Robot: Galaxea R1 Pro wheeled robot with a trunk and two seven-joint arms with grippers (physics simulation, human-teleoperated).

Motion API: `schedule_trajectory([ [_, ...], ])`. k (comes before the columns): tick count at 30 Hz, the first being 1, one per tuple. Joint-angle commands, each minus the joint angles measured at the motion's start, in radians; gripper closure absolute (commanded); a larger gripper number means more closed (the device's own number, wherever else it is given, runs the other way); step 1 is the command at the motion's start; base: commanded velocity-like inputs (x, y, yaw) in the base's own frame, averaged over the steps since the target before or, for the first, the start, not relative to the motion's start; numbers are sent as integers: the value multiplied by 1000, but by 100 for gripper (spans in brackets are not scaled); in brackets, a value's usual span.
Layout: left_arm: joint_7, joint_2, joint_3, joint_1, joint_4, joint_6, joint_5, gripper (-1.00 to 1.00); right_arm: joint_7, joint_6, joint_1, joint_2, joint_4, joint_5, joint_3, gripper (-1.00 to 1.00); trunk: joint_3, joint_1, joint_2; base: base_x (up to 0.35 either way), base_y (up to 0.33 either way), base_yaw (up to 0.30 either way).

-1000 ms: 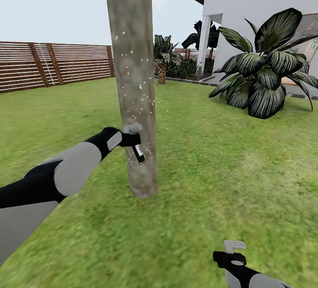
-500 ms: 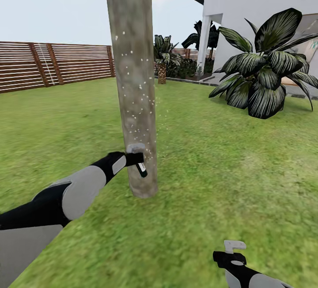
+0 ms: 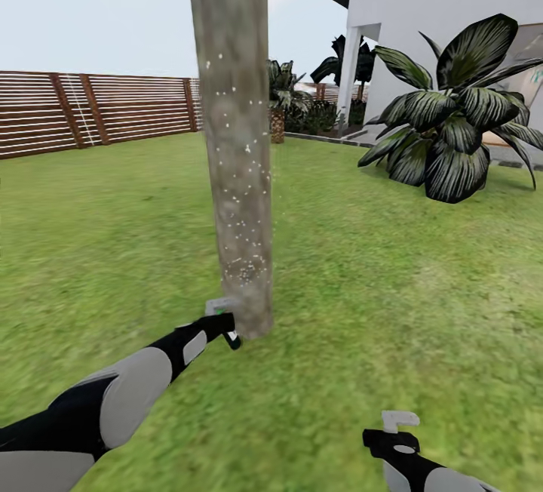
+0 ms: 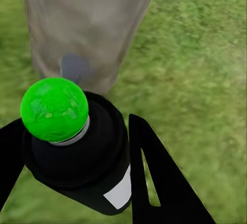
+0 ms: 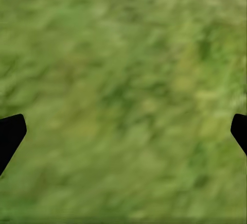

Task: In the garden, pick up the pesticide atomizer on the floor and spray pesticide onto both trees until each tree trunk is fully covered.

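One tree trunk, grey-brown and mottled, rises from the grass just ahead of me, and white pesticide specks dot it from mid-height down to near its foot. My left gripper is low beside the trunk's base, shut on the pesticide atomizer. In the left wrist view the atomizer is a black bottle with a green top and a white label, held between the two black fingers, with the tree trunk close in front. My right gripper hangs open over grass at the lower right; its fingertips stand wide apart.
A brown slatted fence runs along the left. A white house stands at the right, with a large dark-leaved plant in front of it. A short palm is behind the trunk. Lawn stretches all around.
My left arm has dropped from mid-trunk height to the trunk's foot with the atomizer in it. More white specks show low on the trunk. The view has shifted slightly.
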Motion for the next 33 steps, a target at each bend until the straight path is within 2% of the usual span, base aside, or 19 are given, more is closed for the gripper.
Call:
schedule_trajectory([
  [1, -3, 6, 9, 3, -1, -2, -9, 100, -6, -7, -2, 0, 5, 10, -8, -100, -1, 0, 0, 0, 309, 0],
  [4, -3, 18, 10, 7, -1, -6, -9, 100, -6, -7, -2, 2, 6, 10, -8, -100, -1, 0, 0, 24, 325, 0],
  [11, -3, 29, 9, 8, -1, -7, -9, 100, -5, -7, -2, 3, 6, 10, -8, -100, -1, 0, 0, 88, 335, -29],
  [22, -3, 41, 9, 8, -3, -7, -8, 100, -5, -7, -2, 4, 6, 10, -8, -100, -1, 0, 0, 77, 345, -267],
  [27, -3, 50, 9, 8, -2, -6, -8, 100, -5, -7, -2, 4, 6, 10, -9, -100, -1, 0, 0, 3, 350, -88],
  [33, -3, 54, 9, 8, -1, -5, -8, 100, -5, -7, -2, 4, 6, 10, -9, -100, -1, 0, 0, 0, 350, -252],
])
